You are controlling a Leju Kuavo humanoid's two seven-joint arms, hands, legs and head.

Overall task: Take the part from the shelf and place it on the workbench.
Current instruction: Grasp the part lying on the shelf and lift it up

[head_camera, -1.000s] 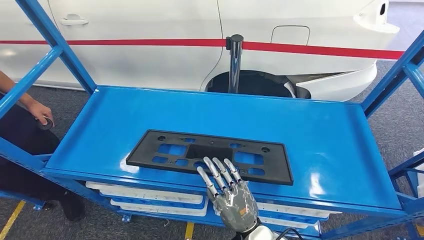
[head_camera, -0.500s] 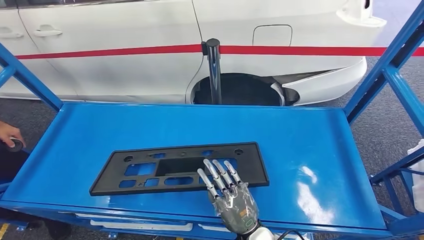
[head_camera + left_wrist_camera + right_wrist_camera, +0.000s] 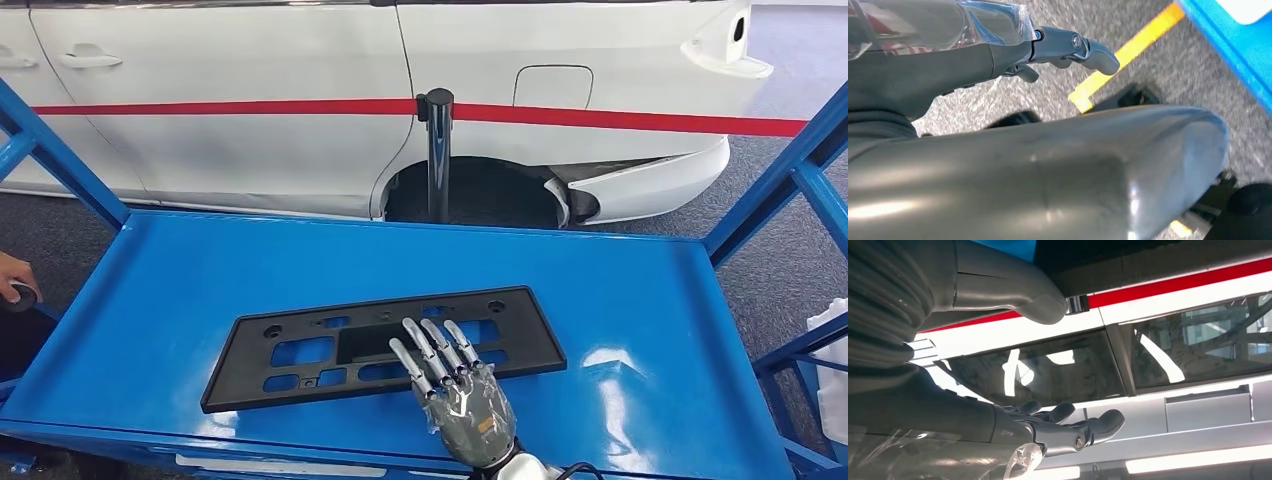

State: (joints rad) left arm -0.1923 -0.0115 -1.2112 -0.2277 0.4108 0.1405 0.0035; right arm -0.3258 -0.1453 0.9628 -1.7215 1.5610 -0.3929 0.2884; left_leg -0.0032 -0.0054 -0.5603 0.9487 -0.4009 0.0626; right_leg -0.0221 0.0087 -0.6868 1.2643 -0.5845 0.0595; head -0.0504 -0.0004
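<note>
Part [image 3: 385,347], black plate: flat on blue shelf [image 3: 640,290], near front edge, within reach. Right hand [image 3: 455,395] over it, fingers spread, nothing gripped. Left wrist view: left hand [image 3: 1058,47] hanging, empty, fingers loosely curled. Right wrist view: fingers [image 3: 1073,422] extended, thumb apart.

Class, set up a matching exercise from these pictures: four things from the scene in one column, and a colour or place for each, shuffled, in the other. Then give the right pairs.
Things:
1. part
2. shelf
3. car
4. right hand

Descriptions:
A. white, behind the shelf and a red barrier belt
B. blue, with a raised rim
C. black, flat, with cut-out holes, lying on the shelf
D. silver-grey, fingers stretched over the part's near edge

Pairs: 1-C, 2-B, 3-A, 4-D
</note>
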